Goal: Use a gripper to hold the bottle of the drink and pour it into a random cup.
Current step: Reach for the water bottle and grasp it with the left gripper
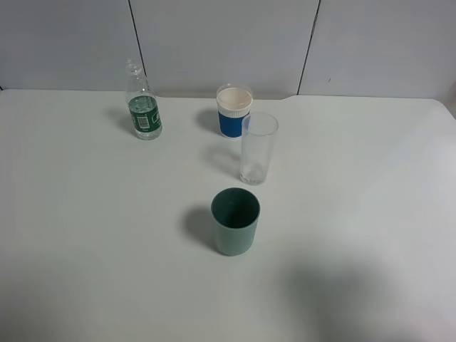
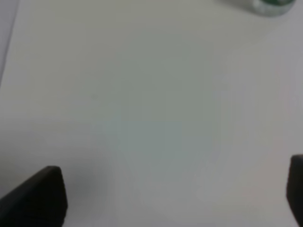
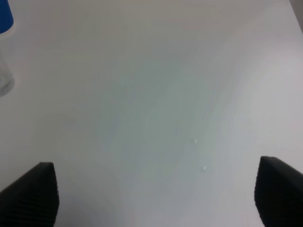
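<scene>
The small clear bottle point(image 1: 144, 108) with a dark green label stands upright at the back left of the white table point(image 1: 85, 235), with no cap on it. The drink inside is clear and hard to make out. The tall clear cup point(image 1: 257, 147) stands upright near the middle and looks empty. Neither arm shows in the exterior high view. My left gripper point(image 2: 165, 198) is open over bare table; the bottle's base point(image 2: 272, 5) shows at the frame edge, well apart from it. My right gripper point(image 3: 154, 194) is open over bare table, with the clear cup's base point(image 3: 4, 80) at the frame edge.
A blue cup with a white rim point(image 1: 234, 110) stands just behind the clear cup; its corner also shows in the right wrist view point(image 3: 4, 16). An opaque teal cup point(image 1: 235, 221) stands in front of the clear cup. A grey panelled wall point(image 1: 228, 43) runs behind the table.
</scene>
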`<state>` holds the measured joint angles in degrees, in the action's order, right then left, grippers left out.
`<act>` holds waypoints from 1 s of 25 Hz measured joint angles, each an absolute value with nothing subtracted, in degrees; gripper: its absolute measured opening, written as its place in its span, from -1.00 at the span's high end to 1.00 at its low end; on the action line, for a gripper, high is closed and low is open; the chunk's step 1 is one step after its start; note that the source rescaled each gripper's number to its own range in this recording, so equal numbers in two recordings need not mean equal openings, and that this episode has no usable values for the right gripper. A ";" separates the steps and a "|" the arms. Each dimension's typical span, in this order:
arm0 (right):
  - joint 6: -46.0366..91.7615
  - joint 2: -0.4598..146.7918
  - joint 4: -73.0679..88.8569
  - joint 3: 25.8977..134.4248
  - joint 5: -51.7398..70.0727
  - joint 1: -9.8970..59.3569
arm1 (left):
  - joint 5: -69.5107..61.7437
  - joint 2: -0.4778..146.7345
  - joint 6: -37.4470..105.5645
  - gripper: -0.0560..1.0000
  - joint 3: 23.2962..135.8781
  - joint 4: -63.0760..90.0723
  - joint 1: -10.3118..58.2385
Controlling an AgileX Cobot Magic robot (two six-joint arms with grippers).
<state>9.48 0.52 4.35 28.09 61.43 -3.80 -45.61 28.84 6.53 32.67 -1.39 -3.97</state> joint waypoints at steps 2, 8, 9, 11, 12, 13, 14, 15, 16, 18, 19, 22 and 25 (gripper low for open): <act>9.48 0.52 4.35 28.09 61.43 -3.80 | -43.48 32.28 6.92 -1.00 32.67 -1.37 -3.97; 9.48 0.52 4.35 28.09 61.43 -3.80 | -37.36 38.48 8.18 -1.00 32.67 -2.41 -1.15; 9.48 0.52 4.35 28.09 61.43 -3.80 | -36.43 39.44 8.18 -1.00 32.67 -2.80 -0.80; 9.48 0.52 4.35 28.09 61.43 -3.80 | -34.68 41.27 8.23 -1.00 32.67 -3.34 -0.29; 9.48 0.52 4.35 28.09 61.43 -3.80 | -33.94 42.51 8.23 -1.00 32.67 -3.53 0.00; 9.48 0.52 4.35 28.09 61.43 -3.80 | -33.20 43.82 8.23 -1.00 32.67 -3.53 0.10; 9.48 0.52 4.35 28.09 61.43 -3.80 | -32.53 45.23 8.23 -1.00 32.67 -3.58 0.10; 9.48 0.52 4.35 28.09 61.43 -3.80 | -32.01 46.62 8.23 -1.00 32.67 -3.88 0.10; 9.48 0.52 4.35 28.09 61.43 -3.80 | -31.53 48.14 8.23 -1.00 32.67 -4.15 0.10; 9.48 0.52 4.35 28.09 61.43 -3.80 | -30.38 50.88 8.23 -1.00 32.67 -4.70 0.10; 9.48 0.52 4.35 28.09 61.43 -3.80 | -29.73 52.29 8.23 -1.00 32.67 -4.77 0.10; 9.48 0.52 4.35 28.09 61.43 -3.80 | -27.93 55.63 8.37 -1.00 32.67 -5.01 0.10; 9.48 0.52 4.35 28.09 61.43 -3.80 | -26.05 58.77 8.39 -1.00 32.67 -5.82 0.31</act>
